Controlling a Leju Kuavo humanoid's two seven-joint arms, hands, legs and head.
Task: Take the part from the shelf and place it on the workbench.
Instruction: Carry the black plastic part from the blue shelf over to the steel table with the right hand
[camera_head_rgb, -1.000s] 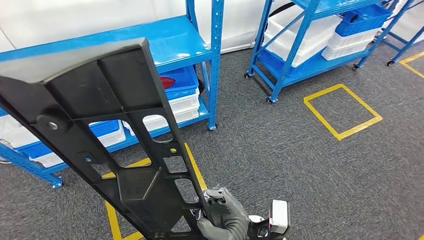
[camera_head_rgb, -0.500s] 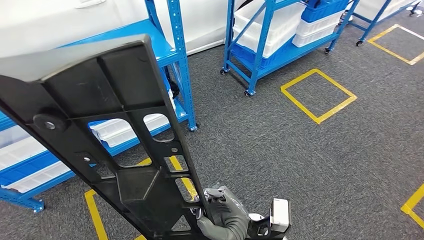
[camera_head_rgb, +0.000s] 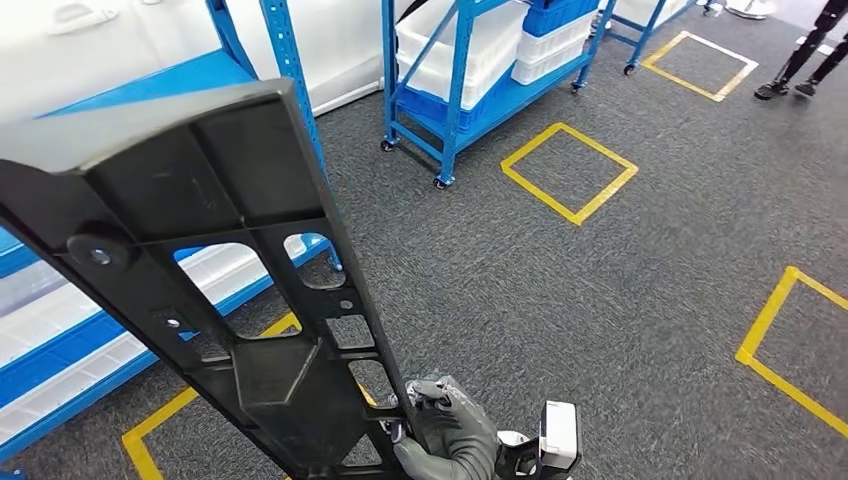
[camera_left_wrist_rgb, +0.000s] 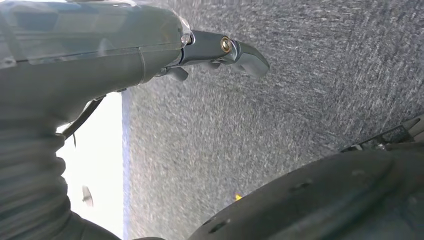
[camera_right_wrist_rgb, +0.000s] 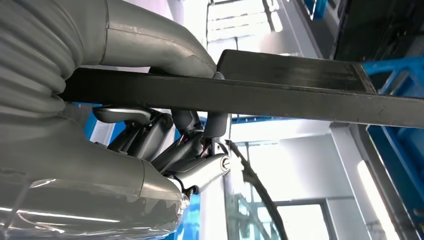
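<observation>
The part (camera_head_rgb: 230, 250) is a long black ribbed plastic panel with several cut-outs, running from the upper left of the head view down to the bottom centre. My right hand (camera_head_rgb: 445, 435) grips its lower end there. In the right wrist view the part (camera_right_wrist_rgb: 280, 92) crosses as a dark bar, with my right hand (camera_right_wrist_rgb: 165, 145) wrapped around its edge. My left hand (camera_left_wrist_rgb: 100, 45) hangs above grey carpet, its fingers (camera_left_wrist_rgb: 245, 55) stretched out and holding nothing.
A blue shelf (camera_head_rgb: 270, 60) with white bins (camera_head_rgb: 60, 320) stands on the left behind the part. A wheeled blue rack (camera_head_rgb: 460, 60) stands further back. Yellow tape squares (camera_head_rgb: 568, 172) mark the grey carpet. A person's legs (camera_head_rgb: 815, 55) are at the far right.
The whole scene has slid left, so the camera has turned right. The shelves now sit further left and a new yellow square shows on the right. The part stays in my right hand.
</observation>
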